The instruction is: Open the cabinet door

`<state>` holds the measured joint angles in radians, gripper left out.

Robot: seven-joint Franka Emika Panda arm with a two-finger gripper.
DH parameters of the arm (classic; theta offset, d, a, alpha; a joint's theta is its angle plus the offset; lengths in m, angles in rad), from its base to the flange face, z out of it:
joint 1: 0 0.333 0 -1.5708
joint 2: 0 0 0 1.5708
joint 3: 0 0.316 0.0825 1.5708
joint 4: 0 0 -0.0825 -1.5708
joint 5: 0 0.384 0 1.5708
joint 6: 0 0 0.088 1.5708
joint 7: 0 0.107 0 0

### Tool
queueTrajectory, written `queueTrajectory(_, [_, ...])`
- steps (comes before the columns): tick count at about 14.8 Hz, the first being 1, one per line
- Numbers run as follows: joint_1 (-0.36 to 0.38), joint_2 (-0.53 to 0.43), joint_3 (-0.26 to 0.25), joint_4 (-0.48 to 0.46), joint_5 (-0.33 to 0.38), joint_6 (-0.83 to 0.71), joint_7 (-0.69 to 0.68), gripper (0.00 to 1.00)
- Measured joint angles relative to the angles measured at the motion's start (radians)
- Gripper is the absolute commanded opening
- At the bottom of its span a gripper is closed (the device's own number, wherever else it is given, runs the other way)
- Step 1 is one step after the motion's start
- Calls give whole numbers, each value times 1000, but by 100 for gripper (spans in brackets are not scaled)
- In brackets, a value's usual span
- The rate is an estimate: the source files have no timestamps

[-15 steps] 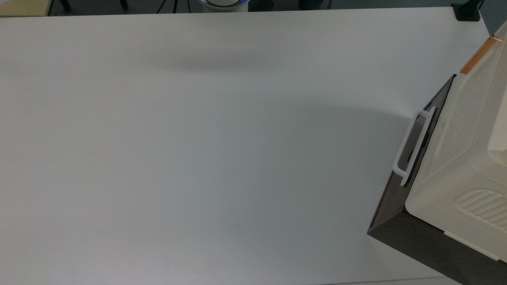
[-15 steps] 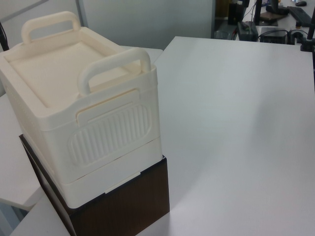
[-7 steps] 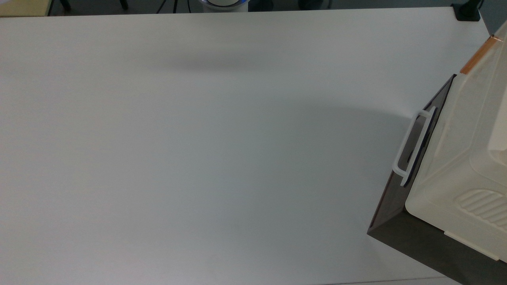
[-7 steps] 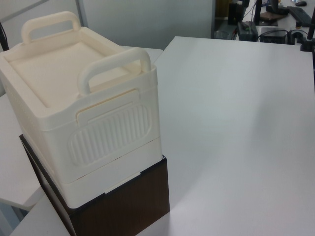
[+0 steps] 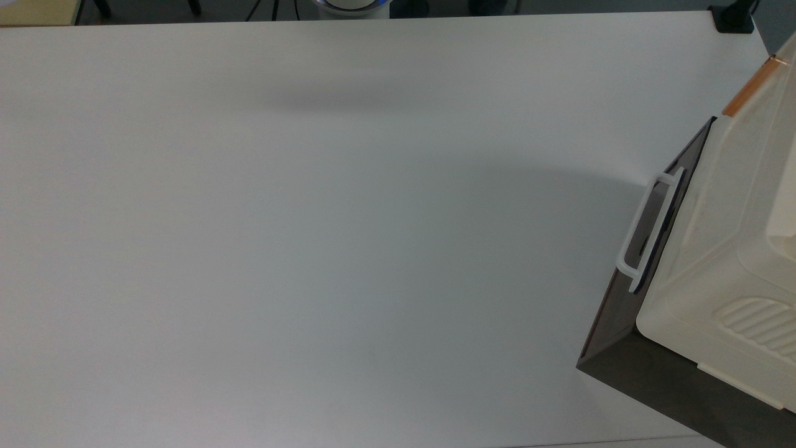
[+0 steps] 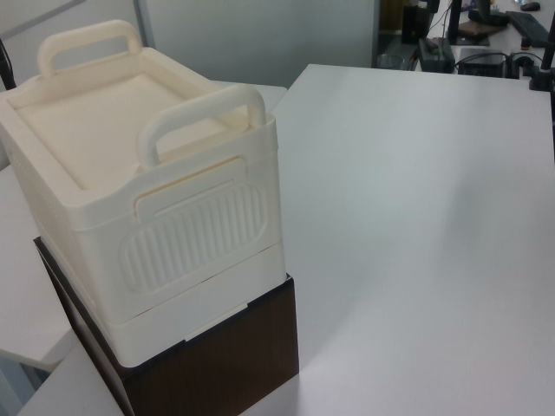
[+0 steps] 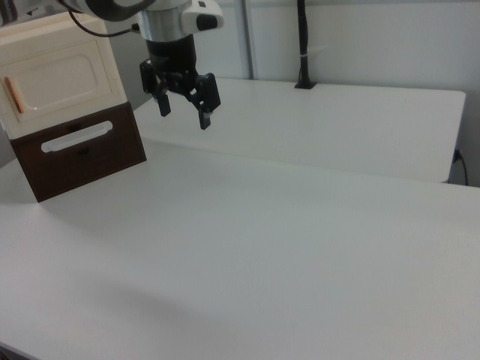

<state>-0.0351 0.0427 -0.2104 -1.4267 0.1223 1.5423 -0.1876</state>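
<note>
Pincer (image 7: 182, 103) hung above the table (image 7: 300, 225) with fingers spread, empty, right of the shut cream cabinet door (image 7: 60, 82) in the right view, apart from its orange handle (image 7: 13, 95) at the door's far edge.

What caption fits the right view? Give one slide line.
Open two-finger gripper hovers above the white table, right of the closed cream cabinet door with its orange-brown handle.

Open pincer (image 7: 184, 110) above table (image 7: 300, 225), right of cabinet door (image 7: 64, 79)
</note>
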Motion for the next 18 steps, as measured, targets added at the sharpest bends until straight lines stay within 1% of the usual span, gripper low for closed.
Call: queueTrajectory(18, [-26, 0, -3, 22, 17, 0, -6, 100])
